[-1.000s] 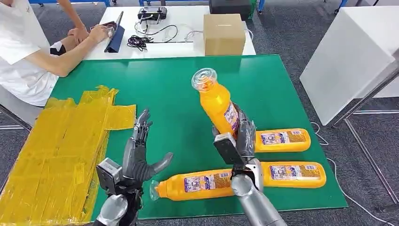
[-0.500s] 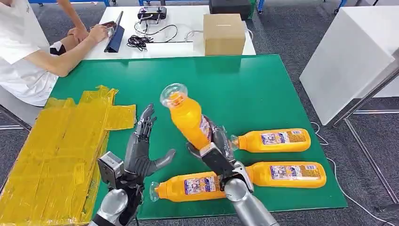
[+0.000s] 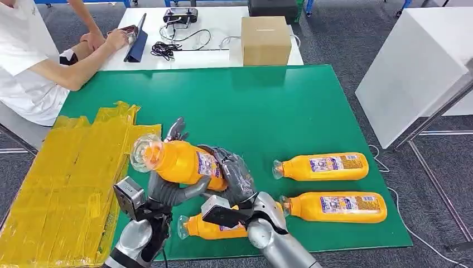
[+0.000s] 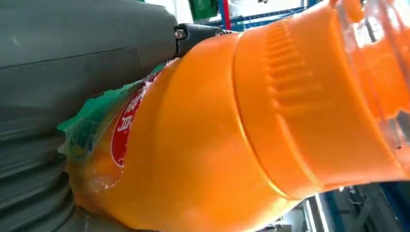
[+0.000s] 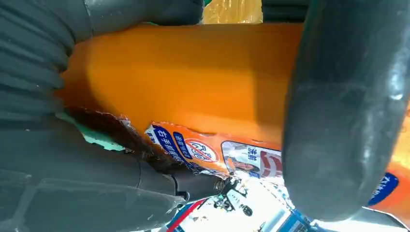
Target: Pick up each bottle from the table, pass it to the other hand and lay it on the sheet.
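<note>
bottle (image 3: 184, 162): lifted over surface (image 3: 290, 106), tilted, cap toward sheet (image 3: 61, 178)
right hand (image 3: 234, 177): wrapped round label end
left hand (image 3: 167, 187): under bottle body, fingers apart; grip not confirmed
handling: full, likely heavy; smooth, stiff plastic, may slip
take hold: mid-body beside label, not the narrow neck

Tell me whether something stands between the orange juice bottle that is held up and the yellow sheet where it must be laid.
Nothing visible does. The held orange plastic bottle is at the left robot hand, and the crinkled yellow sheet lies just to the left, with no bare green table showing between.
</note>
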Robot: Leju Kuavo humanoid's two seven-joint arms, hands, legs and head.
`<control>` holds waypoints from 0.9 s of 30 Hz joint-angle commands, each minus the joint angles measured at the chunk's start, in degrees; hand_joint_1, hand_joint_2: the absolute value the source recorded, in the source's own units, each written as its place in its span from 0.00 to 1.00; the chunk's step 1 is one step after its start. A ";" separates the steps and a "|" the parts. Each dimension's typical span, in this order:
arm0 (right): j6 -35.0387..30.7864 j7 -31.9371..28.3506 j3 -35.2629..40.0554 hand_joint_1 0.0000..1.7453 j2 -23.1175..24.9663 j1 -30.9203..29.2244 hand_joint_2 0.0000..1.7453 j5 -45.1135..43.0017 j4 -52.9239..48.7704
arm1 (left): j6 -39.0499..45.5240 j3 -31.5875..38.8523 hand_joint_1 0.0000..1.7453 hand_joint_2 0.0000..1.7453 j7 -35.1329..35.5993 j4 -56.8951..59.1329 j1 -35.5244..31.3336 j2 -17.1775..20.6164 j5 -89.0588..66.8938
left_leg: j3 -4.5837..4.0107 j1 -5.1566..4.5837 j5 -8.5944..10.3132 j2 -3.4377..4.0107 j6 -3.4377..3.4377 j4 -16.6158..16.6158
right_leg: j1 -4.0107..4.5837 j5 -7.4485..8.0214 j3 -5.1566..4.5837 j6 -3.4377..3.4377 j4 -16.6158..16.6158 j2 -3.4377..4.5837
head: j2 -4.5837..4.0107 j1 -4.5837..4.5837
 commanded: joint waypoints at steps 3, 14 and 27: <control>-0.45 -0.52 7.49 1.00 -1.24 -3.47 1.00 4.23 2.66 | -0.58 -1.75 0.00 1.00 0.84 4.51 -3.18 1.61 0.52 | 0.33 -0.02 -0.09 0.08 -0.01 -0.09 | -0.02 -0.07 0.32 0.05 -0.09 0.04 | 0.00 0.00; 0.18 4.26 13.19 1.00 -2.61 -5.02 1.00 6.03 5.82 | 1.06 2.97 1.00 1.00 -1.64 0.61 -1.43 -0.51 6.73 | 0.24 0.01 -0.06 -0.01 0.01 -0.07 | 0.02 -0.07 0.25 0.05 -0.11 -0.06 | 0.00 0.00; -1.85 4.95 9.34 1.00 -2.32 -4.20 1.00 3.21 6.79 | 3.62 4.77 1.00 1.00 -2.44 -0.81 -0.79 -1.28 9.70 | 0.37 0.01 -0.10 -0.06 0.01 -0.09 | 0.01 -0.12 0.40 0.08 -0.15 -0.15 | 0.00 0.00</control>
